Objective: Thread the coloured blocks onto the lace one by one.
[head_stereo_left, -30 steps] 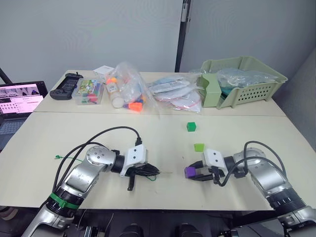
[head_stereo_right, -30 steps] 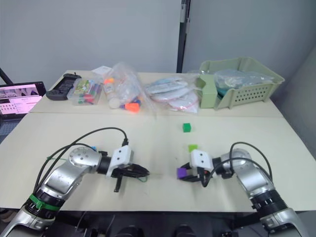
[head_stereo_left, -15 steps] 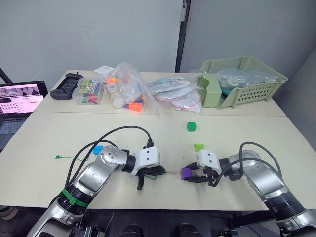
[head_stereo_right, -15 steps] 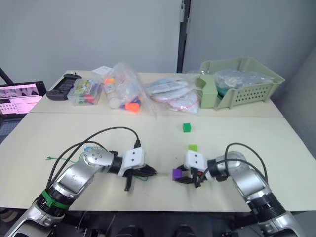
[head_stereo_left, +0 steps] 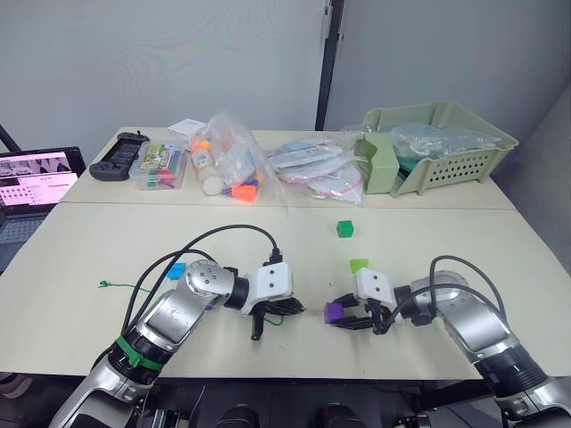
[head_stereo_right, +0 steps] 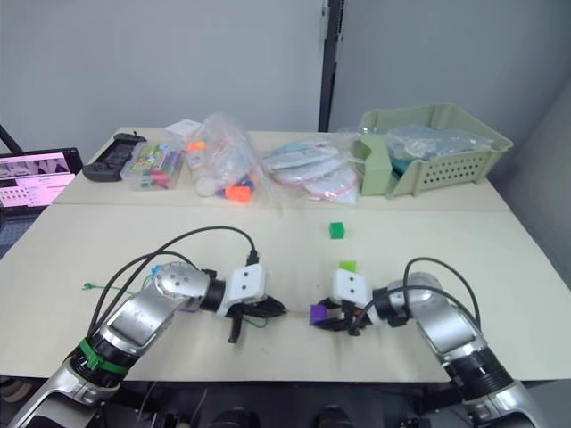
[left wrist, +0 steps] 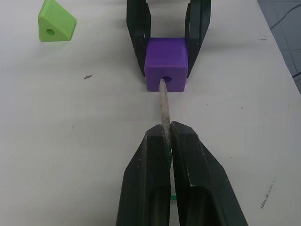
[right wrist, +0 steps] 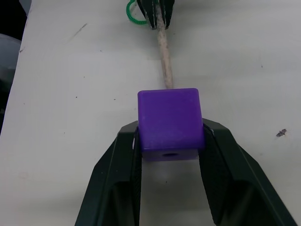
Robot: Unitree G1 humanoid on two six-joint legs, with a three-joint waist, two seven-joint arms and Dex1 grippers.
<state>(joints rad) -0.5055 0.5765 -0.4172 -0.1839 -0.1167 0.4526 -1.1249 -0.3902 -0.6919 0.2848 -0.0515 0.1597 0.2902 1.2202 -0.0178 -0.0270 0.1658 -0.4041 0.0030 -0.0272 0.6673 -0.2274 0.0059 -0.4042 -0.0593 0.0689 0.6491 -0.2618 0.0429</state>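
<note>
Threading the first block. The left pincer (left wrist: 165,141) is closed on the lace (left wrist: 164,106) just behind its stiff pale tip, whose end sits at the mouth of the hole in the purple block (left wrist: 166,63). The right pincer (right wrist: 170,141) is clamped on opposite faces of that block, low over the surface (head_stereo_left: 268,241) between the two arms. Good execution likely requires keeping the tip in line with the bore and pushing straight, so that it emerges from the far hole (right wrist: 168,154). A tilted tip may jam. A lime block (head_stereo_left: 359,265) and a green block (head_stereo_left: 345,228) lie beyond, unthreaded.
</note>
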